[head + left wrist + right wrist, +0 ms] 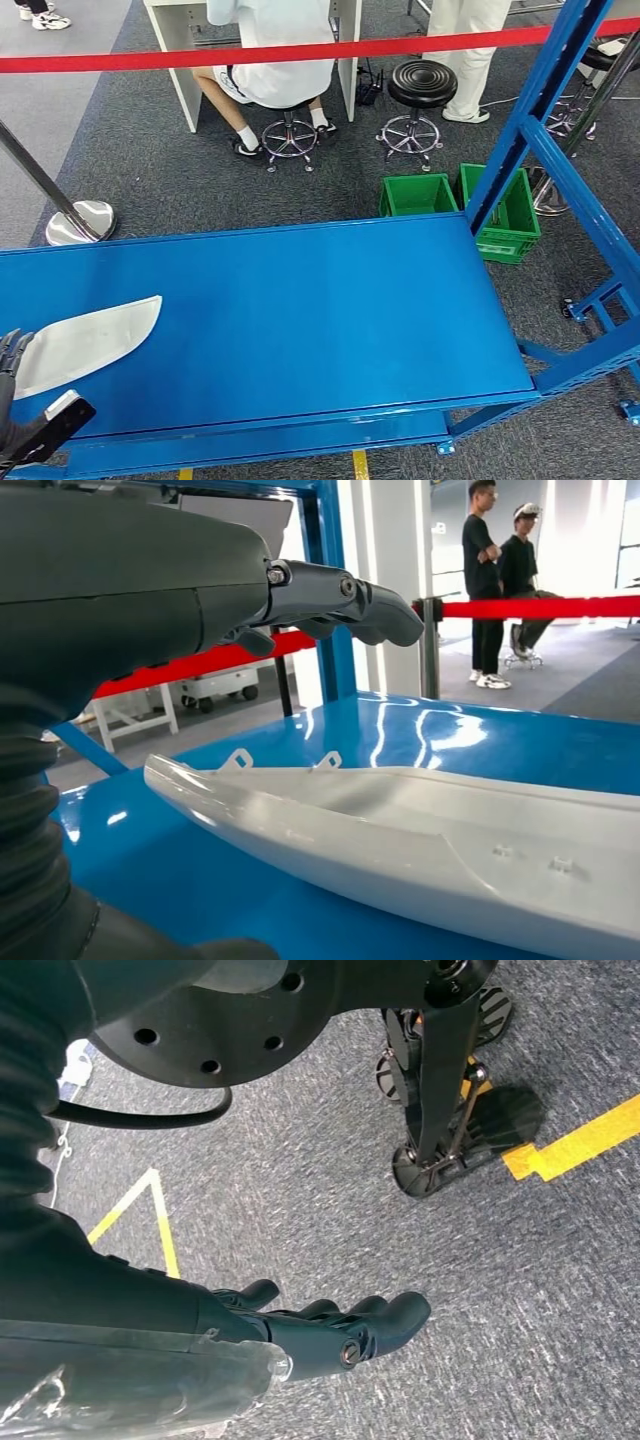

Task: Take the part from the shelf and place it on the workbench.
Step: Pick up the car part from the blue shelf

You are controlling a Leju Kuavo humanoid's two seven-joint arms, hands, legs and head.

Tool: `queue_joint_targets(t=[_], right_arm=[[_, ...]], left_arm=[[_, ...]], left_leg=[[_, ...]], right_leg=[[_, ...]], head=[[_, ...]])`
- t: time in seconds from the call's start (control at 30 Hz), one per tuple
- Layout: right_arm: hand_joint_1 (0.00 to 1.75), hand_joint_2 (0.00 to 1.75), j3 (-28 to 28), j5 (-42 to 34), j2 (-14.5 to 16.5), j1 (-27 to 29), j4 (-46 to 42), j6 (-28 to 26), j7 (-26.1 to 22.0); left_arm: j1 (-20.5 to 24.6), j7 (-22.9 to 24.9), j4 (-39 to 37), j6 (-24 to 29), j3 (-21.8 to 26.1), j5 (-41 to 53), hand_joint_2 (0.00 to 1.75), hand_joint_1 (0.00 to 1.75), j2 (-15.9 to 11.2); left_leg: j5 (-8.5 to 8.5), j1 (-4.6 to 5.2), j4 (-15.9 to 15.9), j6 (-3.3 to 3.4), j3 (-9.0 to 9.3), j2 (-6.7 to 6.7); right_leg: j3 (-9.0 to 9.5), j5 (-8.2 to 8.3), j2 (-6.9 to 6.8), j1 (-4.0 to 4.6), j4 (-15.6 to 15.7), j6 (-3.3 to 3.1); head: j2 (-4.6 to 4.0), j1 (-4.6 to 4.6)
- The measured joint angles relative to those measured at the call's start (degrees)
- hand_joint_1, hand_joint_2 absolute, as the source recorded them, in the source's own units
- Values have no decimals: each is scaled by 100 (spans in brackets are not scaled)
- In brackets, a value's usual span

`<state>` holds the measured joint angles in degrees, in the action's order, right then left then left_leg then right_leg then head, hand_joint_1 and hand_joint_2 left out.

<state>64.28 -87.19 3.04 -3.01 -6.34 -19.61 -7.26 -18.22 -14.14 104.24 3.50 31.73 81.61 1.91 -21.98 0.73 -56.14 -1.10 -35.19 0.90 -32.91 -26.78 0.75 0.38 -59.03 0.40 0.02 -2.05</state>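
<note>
Long white curved plastic part (87, 343): lies flat at blue metal counter's (317, 310) left edge. Left hand (13, 385) beside it, fingers (362, 605) apart, empty; right hand (332, 1325) hangs empty, fingers extended. Placing apparently done; next, withdraw.

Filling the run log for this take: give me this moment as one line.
part: white part flat on blue shelf | left robot hand: open above it | right robot hand: open, hanging over floor

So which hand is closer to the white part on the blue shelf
Left. The left hand hovers beside the white part, fingers extended above it. The right hand hangs by the floor, away from it.
</note>
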Motion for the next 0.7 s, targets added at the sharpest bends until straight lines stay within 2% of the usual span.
queue_joint_targets(t=[0.3, 0.47, 0.7], right_arm=[[0, 175, 1, 0, -2, -2, 2, -3, 0], [0, 175, 20, 0, -6, -4, 2, -4, -15], [0, 175, 83, 0, -34, -9, 2, -7, -42]], left_arm=[[-9, 135, 0, -18, -119, -1, 175, 0, -49], [47, 369, -47, -63, -264, -33, 175, 0, -177], [248, 452, -402, -79, -299, -121, 175, 0, -380]], left_leg=[[0, 0, 0, 0, 0, 0], [0, 0, 0, 0, 0, 0], [0, 0, 0, 0, 3, 0]], right_leg=[[-1, 0, 0, 0, 0, 0], [-1, 0, 0, 0, 0, 0], [1, 0, 0, 0, 0, 0]], head=[[0, -1], [0, 0], [0, 0]])
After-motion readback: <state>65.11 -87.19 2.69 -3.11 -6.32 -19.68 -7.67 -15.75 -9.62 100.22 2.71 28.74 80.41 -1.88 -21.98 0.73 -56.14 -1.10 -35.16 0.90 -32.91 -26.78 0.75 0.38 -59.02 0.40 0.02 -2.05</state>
